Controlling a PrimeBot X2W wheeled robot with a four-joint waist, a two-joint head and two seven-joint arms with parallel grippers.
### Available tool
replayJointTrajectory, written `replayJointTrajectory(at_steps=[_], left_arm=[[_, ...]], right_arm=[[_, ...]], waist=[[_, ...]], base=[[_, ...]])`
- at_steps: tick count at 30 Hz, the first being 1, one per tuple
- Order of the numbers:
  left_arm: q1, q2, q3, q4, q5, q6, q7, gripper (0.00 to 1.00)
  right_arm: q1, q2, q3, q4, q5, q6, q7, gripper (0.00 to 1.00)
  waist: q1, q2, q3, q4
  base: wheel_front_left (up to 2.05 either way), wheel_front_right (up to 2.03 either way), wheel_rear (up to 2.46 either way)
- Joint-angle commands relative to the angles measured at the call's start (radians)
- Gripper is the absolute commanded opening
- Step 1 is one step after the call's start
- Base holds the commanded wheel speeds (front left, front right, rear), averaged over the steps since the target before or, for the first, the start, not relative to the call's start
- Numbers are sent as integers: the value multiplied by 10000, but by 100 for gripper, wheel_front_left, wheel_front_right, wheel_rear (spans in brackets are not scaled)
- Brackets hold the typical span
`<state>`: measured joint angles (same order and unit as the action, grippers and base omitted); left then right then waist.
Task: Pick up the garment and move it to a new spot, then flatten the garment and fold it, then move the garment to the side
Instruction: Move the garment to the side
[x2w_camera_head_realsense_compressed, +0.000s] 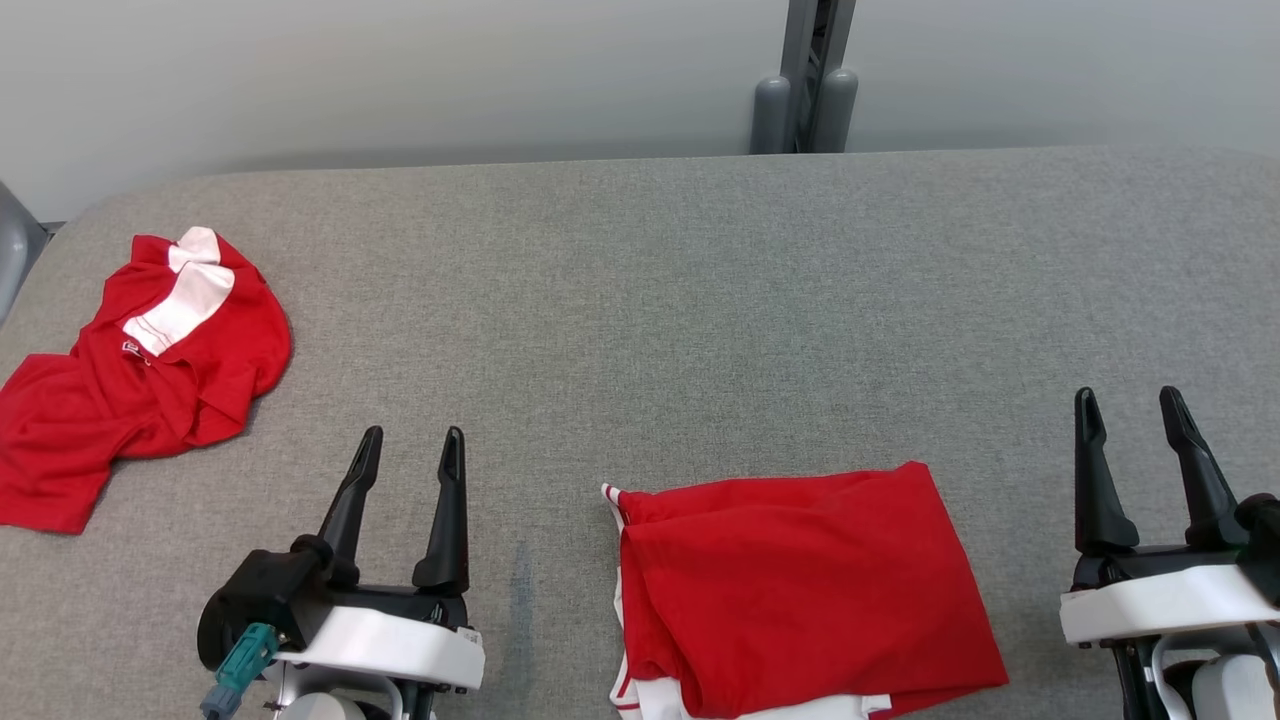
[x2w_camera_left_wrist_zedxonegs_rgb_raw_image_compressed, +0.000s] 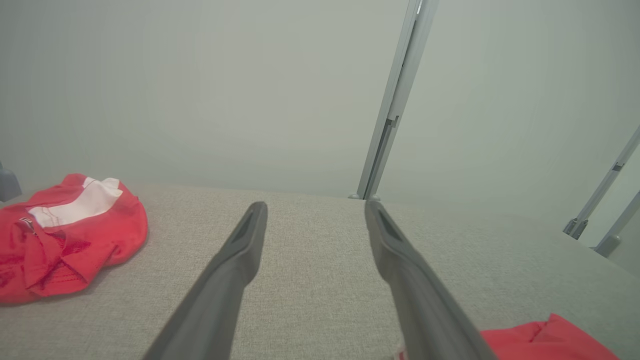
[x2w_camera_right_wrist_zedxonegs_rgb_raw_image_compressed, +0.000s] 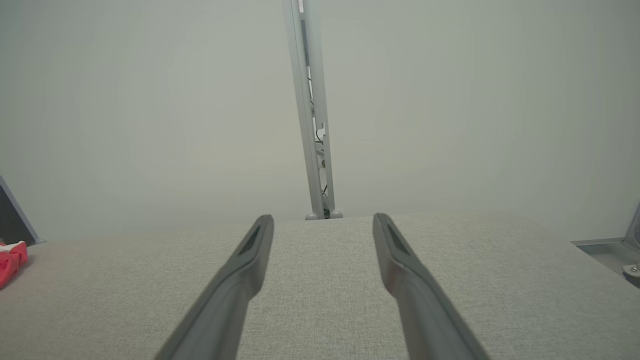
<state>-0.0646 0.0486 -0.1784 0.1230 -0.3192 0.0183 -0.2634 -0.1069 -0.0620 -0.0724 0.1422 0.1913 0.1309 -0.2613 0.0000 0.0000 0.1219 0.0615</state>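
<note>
Left gripper (x2w_camera_head_realsense_compressed: 413, 436): released, both dark fingers spread, empty, over bare grey padded table (x2w_camera_head_realsense_compressed: 700, 300) at the lower left of the head view. Right gripper (x2w_camera_head_realsense_compressed: 1128, 395): same state, spread and empty, lower right, over bare tabletop. Neither touches cloth.

Folded red garment (x2w_camera_head_realsense_compressed: 800, 590) lies flat at the table's near edge, between the two grippers. It's roughly rectangular, with white trim along its left and bottom edges. There's a strip of bare table on each side, so it sits apart from both grippers. In the left wrist view one corner of it shows at the lower right, just beside a finger.

Crumpled red garment (x2w_camera_head_realsense_compressed: 140, 360) with a white panel lies bunched at the table's far left, well apart from the folded one, left of and ahead of the left gripper.

Grey post (x2w_camera_head_realsense_compressed: 805, 90) stands behind the table's far edge against a pale wall. The right wrist view catches a sliver of red cloth at its left edge; can't tell which garment.
</note>
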Motion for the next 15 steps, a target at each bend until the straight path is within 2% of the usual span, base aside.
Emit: replayJointTrajectory(at_steps=[1,15], left_arm=[[51,39,12,5,-74,-5,-18,100],[-34,38,-5,37,-43,-22,-18,100]], right_arm=[[29,-54,4,12,4,-4,-51,100],[-80,-69,36,120,56,-4,-50,100]], waist=[[0,0,-2,-4],[0,0,40,3]], base=[[0,0,0],[0,0,0]])
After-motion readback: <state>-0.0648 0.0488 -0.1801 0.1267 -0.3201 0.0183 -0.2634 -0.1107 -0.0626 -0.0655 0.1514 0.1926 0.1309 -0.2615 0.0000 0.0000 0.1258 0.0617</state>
